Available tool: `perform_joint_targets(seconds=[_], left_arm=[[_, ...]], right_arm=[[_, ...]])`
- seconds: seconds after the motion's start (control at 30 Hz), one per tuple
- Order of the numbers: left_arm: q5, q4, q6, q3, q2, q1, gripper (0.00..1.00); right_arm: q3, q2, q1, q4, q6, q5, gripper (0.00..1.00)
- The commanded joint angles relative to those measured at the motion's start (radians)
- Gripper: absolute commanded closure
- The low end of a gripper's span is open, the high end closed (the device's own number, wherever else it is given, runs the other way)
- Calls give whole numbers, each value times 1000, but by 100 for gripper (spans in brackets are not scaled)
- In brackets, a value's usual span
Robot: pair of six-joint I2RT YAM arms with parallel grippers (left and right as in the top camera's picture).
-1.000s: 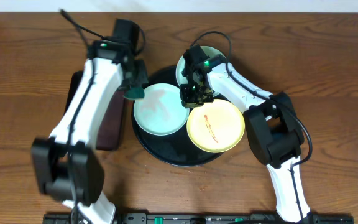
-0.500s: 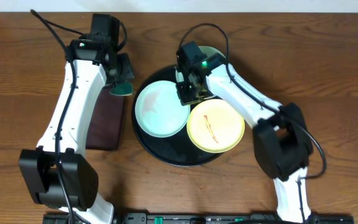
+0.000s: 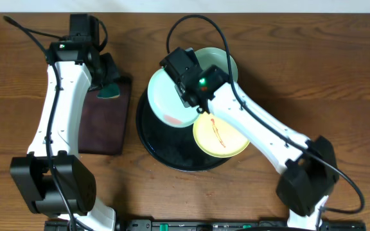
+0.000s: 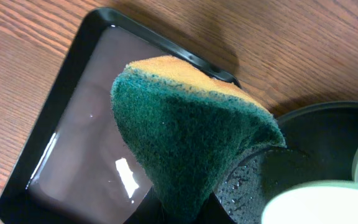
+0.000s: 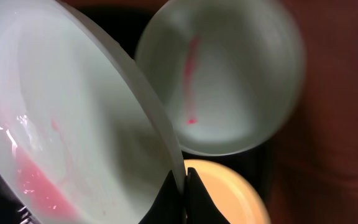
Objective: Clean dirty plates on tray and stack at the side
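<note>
My right gripper (image 5: 182,186) pinches the smeared aqua plate (image 3: 171,96) by its rim, tilted above the tray (image 3: 166,151). My left gripper (image 3: 106,76) clamps the sponge (image 4: 185,137) at far left, and I judge the two must meet next.

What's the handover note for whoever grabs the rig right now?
Left gripper: shut on the sponge, over the brown tray.
Right gripper: shut on the rim of an aqua plate, held tilted above the black tray.
Other aqua plate sits at the black tray's far edge; yellow plate lies on it.
Done: nothing clean; all three plates show red smears, and none is stacked aside.
Left: wipe each plate, then stack them beside the tray.
</note>
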Motion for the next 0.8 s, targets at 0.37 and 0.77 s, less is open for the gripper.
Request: perform_joint_targets(seconds=[0.37, 0.77], left_arm=[[-11, -3, -9, -21, -1, 16, 93], [-11, -3, -9, -21, -1, 16, 92]], right_arm=[[0, -83, 199, 0, -10, 670, 99], [0, -83, 254, 15, 21, 824, 99]])
